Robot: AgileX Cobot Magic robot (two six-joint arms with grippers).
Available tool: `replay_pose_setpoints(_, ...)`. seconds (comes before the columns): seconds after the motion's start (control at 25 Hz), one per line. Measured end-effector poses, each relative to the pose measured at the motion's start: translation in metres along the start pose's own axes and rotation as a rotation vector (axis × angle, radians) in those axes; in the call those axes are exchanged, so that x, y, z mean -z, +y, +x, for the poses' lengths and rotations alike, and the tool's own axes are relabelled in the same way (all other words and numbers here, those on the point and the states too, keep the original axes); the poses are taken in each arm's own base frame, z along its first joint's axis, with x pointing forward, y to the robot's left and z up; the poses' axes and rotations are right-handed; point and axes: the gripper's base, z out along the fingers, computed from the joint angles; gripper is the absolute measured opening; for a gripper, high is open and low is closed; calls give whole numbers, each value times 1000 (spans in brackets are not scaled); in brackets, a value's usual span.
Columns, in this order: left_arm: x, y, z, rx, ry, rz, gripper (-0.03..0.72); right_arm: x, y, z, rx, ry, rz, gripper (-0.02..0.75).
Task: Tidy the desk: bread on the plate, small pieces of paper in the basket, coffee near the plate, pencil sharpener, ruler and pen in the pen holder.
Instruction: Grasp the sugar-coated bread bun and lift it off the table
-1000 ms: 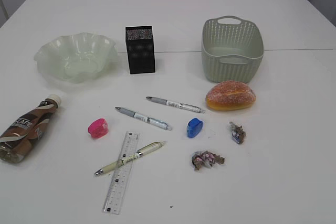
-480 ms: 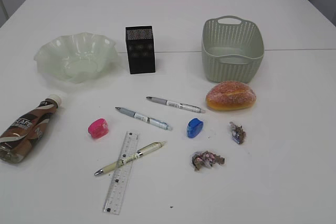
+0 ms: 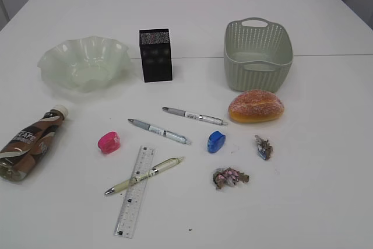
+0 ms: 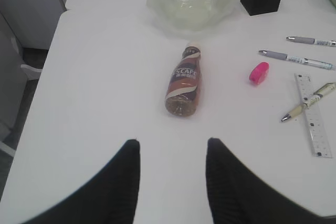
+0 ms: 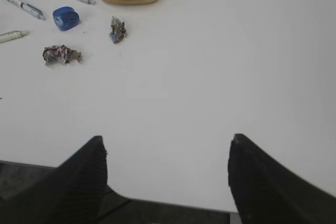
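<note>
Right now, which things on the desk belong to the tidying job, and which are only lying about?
Belong to the job:
bread
plate
basket
coffee
paper pieces
pink sharpener
blue sharpener
ruler
three pens
pen holder

Only lying about:
nothing visible

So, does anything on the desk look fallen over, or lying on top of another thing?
Yes. The coffee lies on its side at the desk's left edge instead of standing, and a cream pen lies crosswise over the ruler.
</note>
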Motion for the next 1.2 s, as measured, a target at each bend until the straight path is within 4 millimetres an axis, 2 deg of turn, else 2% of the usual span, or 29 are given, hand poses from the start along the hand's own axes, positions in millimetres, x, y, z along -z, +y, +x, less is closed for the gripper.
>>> replay_pose_setpoints(0.12,-6,0,-9,-1,89,1,307,-7,2,-24,-34,96,-12,529)
replay_pose_setpoints(0.32,-21,-1,-13,2,231,12,307,-23,5,-80,-57,209,-30,530)
replay_pose_setpoints(0.48,-26,-4,-15,15,266,40,307,-50,7,-127,7,246,-36,529)
replay_pose_setpoints(0.68,-31,-6,-15,26,321,63,307,-98,10,-171,43,312,-43,529)
replay_pose_setpoints(0.92,-37,-10,-23,68,360,97,307,-151,14,-202,110,392,-61,529)
replay_pose_setpoints(1.2,-30,-12,-66,93,306,135,308,-186,21,-222,506,408,-189,529)
